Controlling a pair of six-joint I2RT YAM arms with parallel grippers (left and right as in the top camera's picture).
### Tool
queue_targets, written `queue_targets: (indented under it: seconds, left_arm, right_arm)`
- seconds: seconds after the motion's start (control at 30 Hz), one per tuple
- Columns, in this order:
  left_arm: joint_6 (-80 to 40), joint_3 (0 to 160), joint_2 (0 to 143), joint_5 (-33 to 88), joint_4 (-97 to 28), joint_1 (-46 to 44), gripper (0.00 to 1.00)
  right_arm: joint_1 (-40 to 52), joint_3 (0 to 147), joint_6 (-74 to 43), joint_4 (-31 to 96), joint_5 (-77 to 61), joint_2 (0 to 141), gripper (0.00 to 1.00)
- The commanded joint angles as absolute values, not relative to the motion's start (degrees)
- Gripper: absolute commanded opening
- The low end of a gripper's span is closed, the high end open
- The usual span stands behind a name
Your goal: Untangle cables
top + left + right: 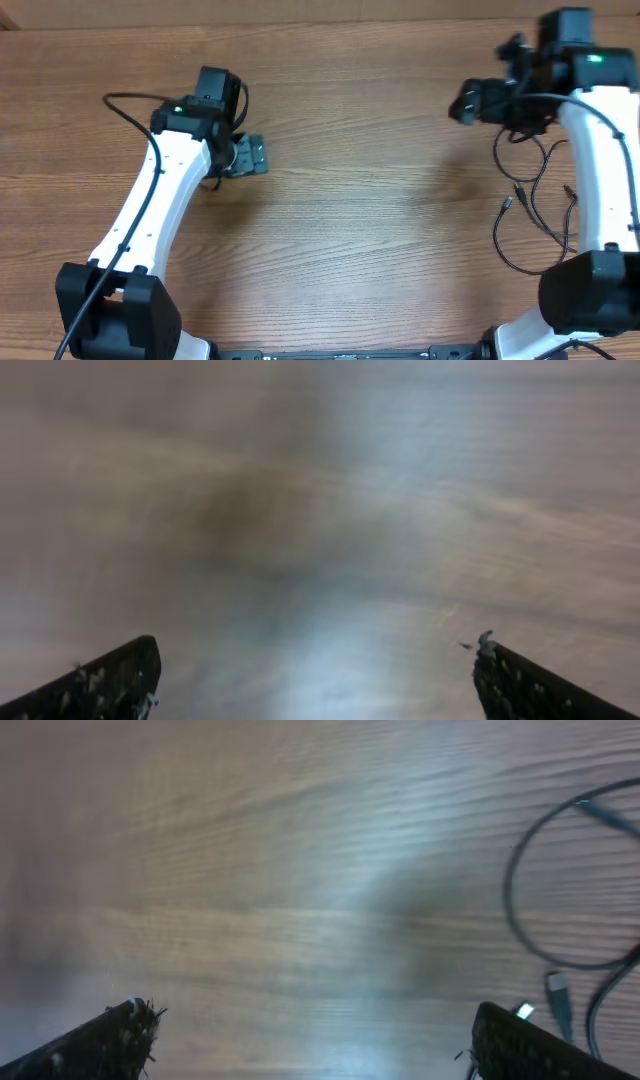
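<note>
**Entry: cables unheld, both claws empty; hazards ahead**

Item, cables (530, 195): thin black loops with small plugs, lying loose on the table (350, 230) at the right, partly hidden under the right arm (600, 170); in the right wrist view one loop (512, 900) and a plug (557, 990) sit at the right edge, outside the jaws.

Item, right gripper (312, 1012): fingers spread wide over bare wood, pinching nothing.

Item, left gripper (315, 650): spread likewise, empty, well apart from the cables at the right; view blurred.

Risks, as judgement: you may snag the arm's own thicker wire, which runs close to the loops; pulling one strand where loops cross could tighten the tangle; a pinch on a plug may slip; the right arm could drag hidden strands.
</note>
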State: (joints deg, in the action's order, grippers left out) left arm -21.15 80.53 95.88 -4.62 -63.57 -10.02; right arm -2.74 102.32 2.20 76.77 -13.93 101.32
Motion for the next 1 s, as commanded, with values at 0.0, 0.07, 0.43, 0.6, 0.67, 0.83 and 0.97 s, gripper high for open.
queue_targets:
  seconds: [0.0,0.07,0.43,0.6,0.67,0.83,0.97]
  left_arm:
    - [-24.4,81.6,94.6,-6.0,-69.1,-7.7,1.00]
    - [-24.4,81.6,94.6,-5.6,-72.8,-6.7,1.00]
    - [-20.7,80.7,91.2,-2.9,-81.4,-5.7,1.00]
    - [-19.7,75.2,83.2,-2.9,-77.4,-5.7,1.00]
    - [-19.7,71.3,77.8,-2.9,-73.6,-5.7,1.00]
    - [-18.0,61.2,62.0,-3.2,-63.0,-5.7,1.00]
    - [-17.5,54.2,48.2,-3.7,-55.5,-5.7,1.00]
  right_arm:
    - [0.1,103.0,2.8,78.7,-9.5,100.9,1.00]
    - [0.7,103.0,0.8,80.7,-9.5,100.9,1.00]
    - [0.3,100.9,-5.1,86.5,-5.5,98.1,1.00]
    - [0.3,94.0,-5.6,79.9,-5.0,89.8,1.00]
    - [0.3,89.7,-5.5,75.6,-5.0,84.7,1.00]
    - [0.3,77.8,-5.3,65.8,-5.0,71.3,1.00]
    - [0.3,67.5,-5.4,58.6,-4.9,58.3,1.00]
